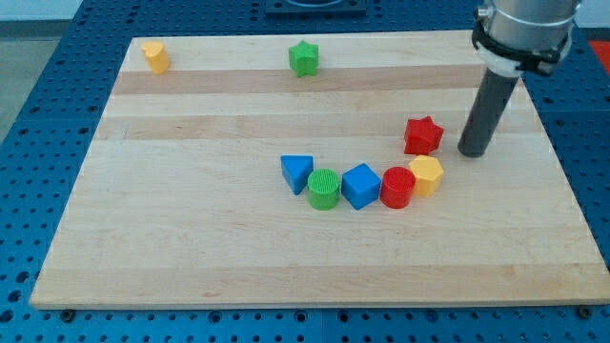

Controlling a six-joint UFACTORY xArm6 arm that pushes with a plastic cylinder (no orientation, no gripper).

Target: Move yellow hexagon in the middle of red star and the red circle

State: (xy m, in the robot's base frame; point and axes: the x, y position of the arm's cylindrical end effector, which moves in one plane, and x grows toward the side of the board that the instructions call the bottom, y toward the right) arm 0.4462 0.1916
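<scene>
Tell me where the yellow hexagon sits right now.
The yellow hexagon sits right of the board's centre, touching the red circle on its left, just below the red star. My tip is up and to its right, clear of it.

You are looking at a robotics lab bench rather than any home or shop. The pale wooden board point(191, 238) with its light and darker plank stripes lies on a blue metal desk point(38, 152) drilled with a regular grid of small mounting holes, the kind used to bolt down test rigs. A straight dark rod point(484, 110) on a grey machine collar stands over small coloured plastic blocks point(360, 186), set out like test pieces.
</scene>
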